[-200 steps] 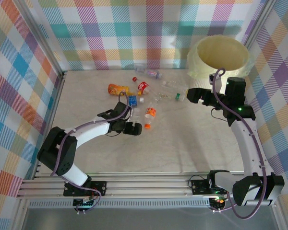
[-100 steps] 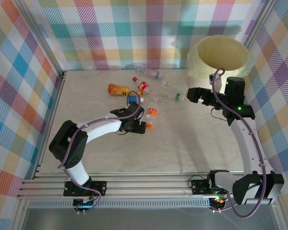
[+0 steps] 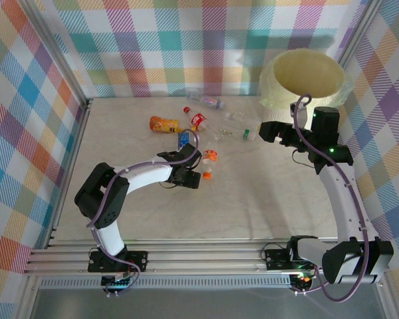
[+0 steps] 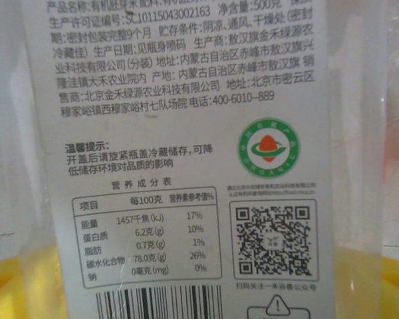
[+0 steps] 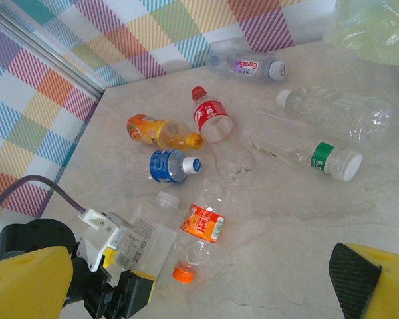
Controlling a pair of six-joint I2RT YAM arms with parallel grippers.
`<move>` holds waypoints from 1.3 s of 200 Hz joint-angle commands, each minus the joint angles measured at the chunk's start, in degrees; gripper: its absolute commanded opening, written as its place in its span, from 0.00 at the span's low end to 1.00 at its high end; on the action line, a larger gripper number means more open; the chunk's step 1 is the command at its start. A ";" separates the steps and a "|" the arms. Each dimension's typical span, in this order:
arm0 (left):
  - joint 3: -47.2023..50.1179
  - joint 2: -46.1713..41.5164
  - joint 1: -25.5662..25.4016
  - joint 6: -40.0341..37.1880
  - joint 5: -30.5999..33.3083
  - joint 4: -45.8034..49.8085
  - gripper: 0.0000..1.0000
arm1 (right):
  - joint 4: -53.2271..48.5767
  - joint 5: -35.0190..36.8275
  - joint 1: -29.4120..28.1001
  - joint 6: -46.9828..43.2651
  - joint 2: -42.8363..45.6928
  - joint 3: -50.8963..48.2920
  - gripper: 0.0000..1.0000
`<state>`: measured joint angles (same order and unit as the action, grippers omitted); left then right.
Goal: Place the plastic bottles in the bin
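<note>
Checked walls in many colours close off a pale marbled counter. I see the bin standing upright in the far right corner. Bottles lie on their sides mid-counter, well apart from it: an orange-filled bottle, a red-labelled bottle, a blue-labelled bottle, a green-labelled bottle and an orange-labelled bottle with an orange cap. My left pincer sits low just beside that last one, up against a clear bottle with a white printed label that the left wrist camera reads from very close. I cannot tell whether the jaws are clamped on it or apart. My right pincer hangs near the bin's front, its yellow fingers spread wide, holding nothing.
</note>
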<state>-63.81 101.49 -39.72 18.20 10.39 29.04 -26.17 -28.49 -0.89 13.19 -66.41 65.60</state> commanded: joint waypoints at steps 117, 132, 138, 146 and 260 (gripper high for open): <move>3.20 -19.19 -3.53 -1.04 -4.85 -10.88 0.69 | 13.08 -2.22 -6.80 18.84 0.27 -7.86 1.00; 1.97 -20.08 -5.22 -2.25 -4.94 -12.49 0.69 | 14.82 -3.85 -8.30 21.28 -0.92 -7.16 1.00; 1.32 -20.13 -6.01 -3.03 -4.94 -12.60 0.68 | 14.87 -5.06 -8.87 21.66 -1.72 -6.37 1.00; 0.34 -20.12 -6.98 -4.07 -4.73 -12.60 0.68 | 14.33 -6.46 -9.65 21.74 -2.85 -4.87 1.00; -9.04 -17.59 -14.29 -12.81 -4.34 -17.87 0.66 | 4.28 -10.27 -17.13 15.30 -11.57 4.90 0.98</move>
<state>-70.26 83.29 -52.40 7.79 5.06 13.32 -19.38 -36.73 -17.08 31.20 -76.25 68.05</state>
